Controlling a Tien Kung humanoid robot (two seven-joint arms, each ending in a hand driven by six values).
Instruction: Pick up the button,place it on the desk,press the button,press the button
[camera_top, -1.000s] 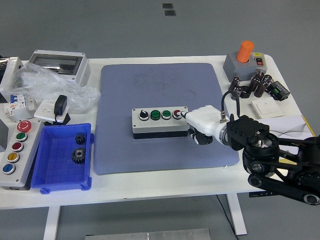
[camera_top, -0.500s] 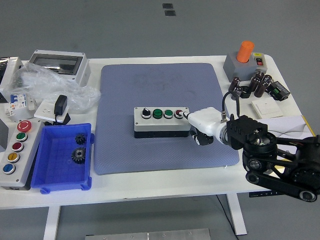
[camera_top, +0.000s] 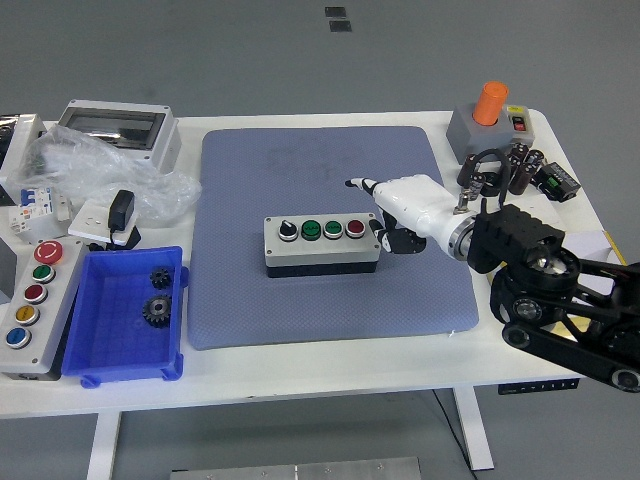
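right hand (camera_top: 405, 205) white, dark at fingertips, on black arm. button box (camera_top: 321, 243) just left of fingers: pale grey top, black base, four caps in row: black-and-white knob, two green, one red nearest fingers. mat (camera_top: 325, 230) under fingers: blue-grey, fine woven texture. table (camera_top: 330, 360) white. far left of fingers: blue tray (camera_top: 125, 345) with dark gears; grey panel (camera_top: 30, 300) with red, green, red, yellow, blue buttons. beyond fingers: orange cap (camera_top: 490, 100) on grey block.

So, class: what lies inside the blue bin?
Two dark gears lie apart in the blue bin, one behind the other. The rest of its floor looks bare; the near wall hides a thin strip.
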